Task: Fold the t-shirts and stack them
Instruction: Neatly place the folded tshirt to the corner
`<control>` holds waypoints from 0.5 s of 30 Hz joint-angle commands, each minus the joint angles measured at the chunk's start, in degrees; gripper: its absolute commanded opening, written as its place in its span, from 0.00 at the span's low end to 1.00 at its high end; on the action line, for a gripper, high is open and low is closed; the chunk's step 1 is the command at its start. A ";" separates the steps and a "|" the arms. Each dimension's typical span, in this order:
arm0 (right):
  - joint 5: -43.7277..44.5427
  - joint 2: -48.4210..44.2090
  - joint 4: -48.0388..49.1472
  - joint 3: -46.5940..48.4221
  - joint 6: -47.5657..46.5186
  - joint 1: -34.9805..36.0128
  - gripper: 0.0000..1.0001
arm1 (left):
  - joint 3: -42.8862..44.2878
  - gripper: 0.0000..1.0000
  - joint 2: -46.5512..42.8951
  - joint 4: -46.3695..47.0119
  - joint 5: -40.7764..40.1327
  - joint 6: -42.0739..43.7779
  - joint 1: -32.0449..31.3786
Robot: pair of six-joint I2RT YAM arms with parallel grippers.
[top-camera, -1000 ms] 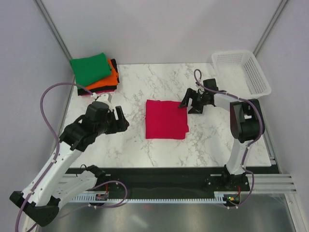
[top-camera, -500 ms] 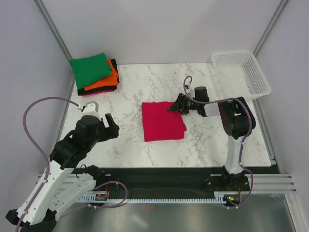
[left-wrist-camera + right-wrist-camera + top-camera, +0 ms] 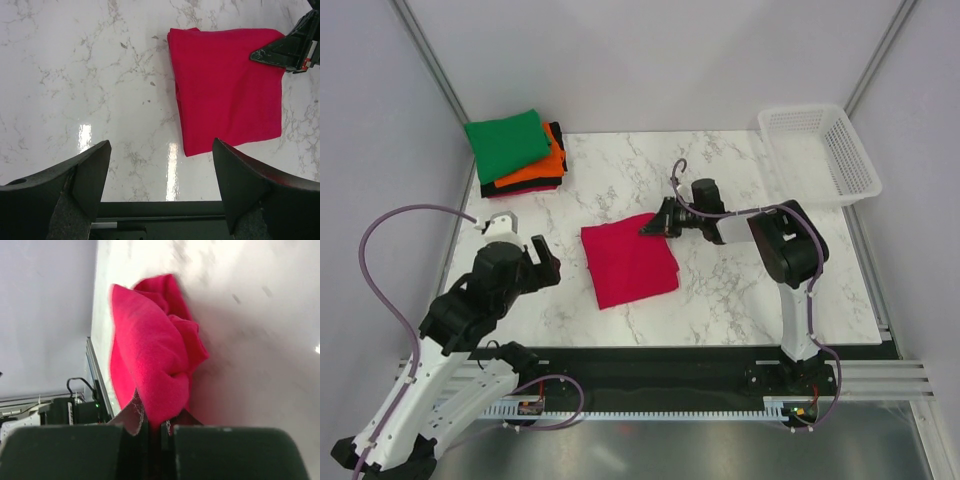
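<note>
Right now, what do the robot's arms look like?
The left arm and right arm have white links and black joints. A purple cable loops beside each. The left end effector and right end effector are black, with two wedge-shaped fingers.

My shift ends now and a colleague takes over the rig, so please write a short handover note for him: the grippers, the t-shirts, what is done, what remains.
Left gripper: open, holds nothing, above bare table left of the crimson shirt.
Right gripper: shut on the crimson shirt's far right corner.
Shirts: the crimson one lies folded mid-table. The green shirt, orange shirt, black shirt and red shirt are folded in a stack at the far left corner, green on top.
Done: five shirts folded, four of them stacked.
Left: bring the crimson shirt onto the stack.
</note>
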 commanded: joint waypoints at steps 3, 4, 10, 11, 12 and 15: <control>0.97 -5.43 -9.72 17.59 -4.83 3.28 0.00 | -0.34 0.90 -5.02 0.80 -9.68 -0.59 0.24; 1.15 -4.74 -11.75 19.98 -7.11 4.24 0.00 | -0.43 0.90 -5.55 0.89 -9.07 -0.25 0.33; 0.54 1.50 -19.50 36.60 -9.68 8.02 0.00 | -0.70 0.92 -7.14 1.15 -8.80 -0.42 0.68; 0.18 2.56 -20.11 38.71 -9.77 8.46 0.00 | -0.78 0.93 -7.31 1.24 -8.63 -0.51 0.77; -0.69 4.65 -20.47 43.25 -9.68 9.60 0.00 | -0.87 0.93 -7.75 1.24 -8.63 -0.51 1.12; -2.80 8.79 -22.49 53.20 -9.50 12.32 0.00 | -1.22 0.94 -8.37 1.42 -8.54 -0.60 2.09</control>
